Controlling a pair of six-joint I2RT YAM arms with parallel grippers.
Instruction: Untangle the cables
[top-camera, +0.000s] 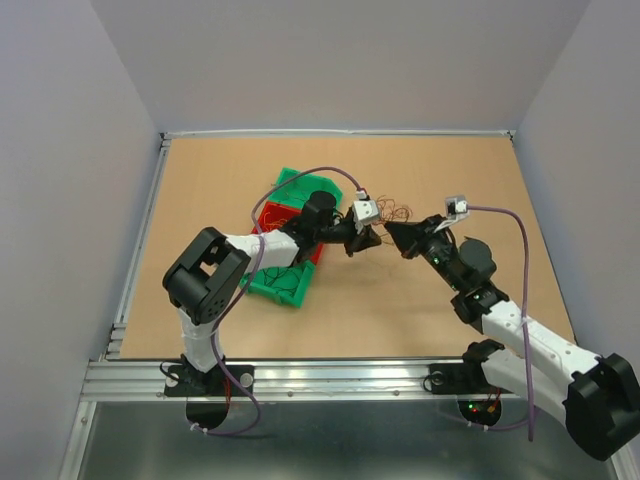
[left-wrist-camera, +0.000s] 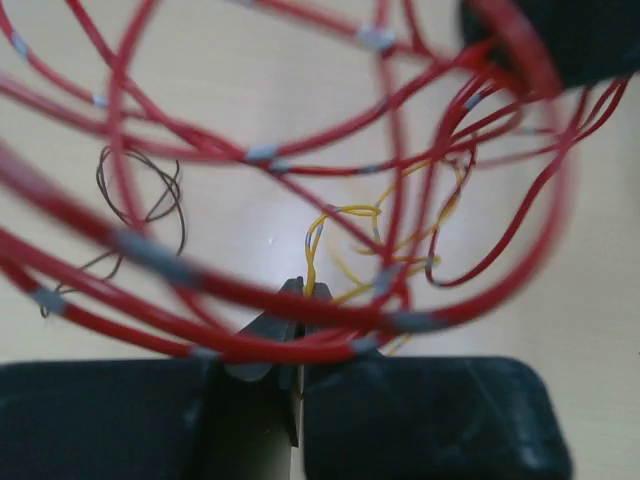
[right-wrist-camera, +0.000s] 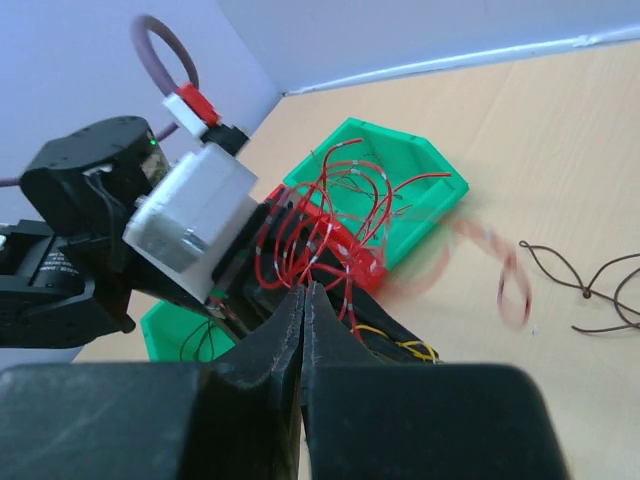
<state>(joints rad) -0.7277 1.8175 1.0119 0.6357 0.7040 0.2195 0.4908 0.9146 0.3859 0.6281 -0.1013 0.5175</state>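
Note:
The cables are a tangle of thin red loops (left-wrist-camera: 330, 165) with grey bands, a yellow strand (left-wrist-camera: 345, 212) and a loose dark brown curl (left-wrist-camera: 140, 195) lying on the table. My left gripper (left-wrist-camera: 305, 290) is shut, and the yellow strand runs in between its tips while red loops hang across them. My right gripper (right-wrist-camera: 305, 288) is shut too, with red cables (right-wrist-camera: 320, 235) converging at its tip. In the top view the left gripper (top-camera: 368, 240) and right gripper (top-camera: 393, 231) nearly meet mid-table. Brown cable (right-wrist-camera: 580, 280) lies apart to the right.
A green bin (top-camera: 290, 285) and a red bin (top-camera: 272, 215) sit under the left arm, another green bin (right-wrist-camera: 425, 175) just behind the tangle. A green bin (right-wrist-camera: 170, 335) holds thin dark wires. Grey walls enclose the wooden table (top-camera: 440, 310).

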